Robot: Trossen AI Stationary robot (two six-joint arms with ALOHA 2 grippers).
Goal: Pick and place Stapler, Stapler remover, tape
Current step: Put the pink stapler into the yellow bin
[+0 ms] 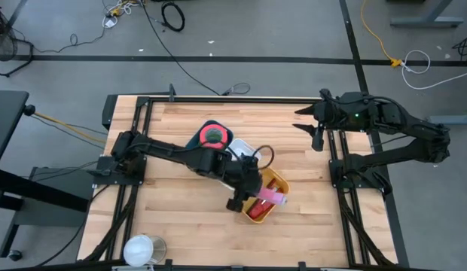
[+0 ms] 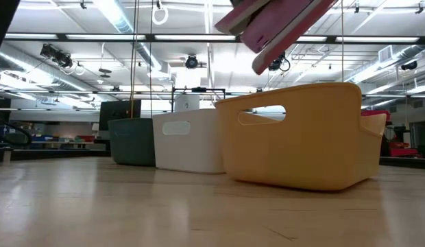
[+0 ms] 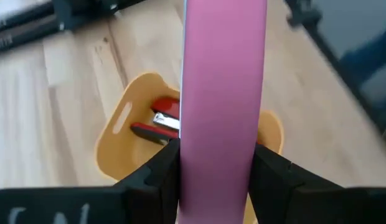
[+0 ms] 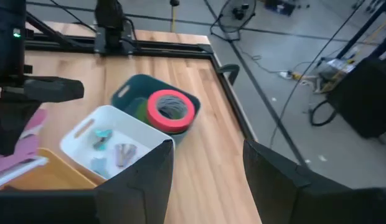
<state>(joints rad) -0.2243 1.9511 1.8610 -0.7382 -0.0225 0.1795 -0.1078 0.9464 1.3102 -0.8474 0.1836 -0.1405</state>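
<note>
My left gripper is shut on a pink stapler and hovers over the yellow bin. A red stapler lies on that bin's floor. In the low view the pink stapler hangs tilted above the yellow bin. A white bin holds small stapler removers. A teal bin carries a red-pink tape roll on its rim. My right gripper waits open at the table's far right corner. My left gripper pinches the pink stapler's long body between its two fingers, one on each side face. The fingers come from above, slanting down, and lie across the stapler's length. The stapler is lifted clear, tilted, above the yellow bin.
The three bins stand in a diagonal row at mid-table, teal farthest and yellow nearest. A white round object sits at the near left edge. Bare wood lies left of the bins and toward the near edge. Cables run on the floor beyond.
</note>
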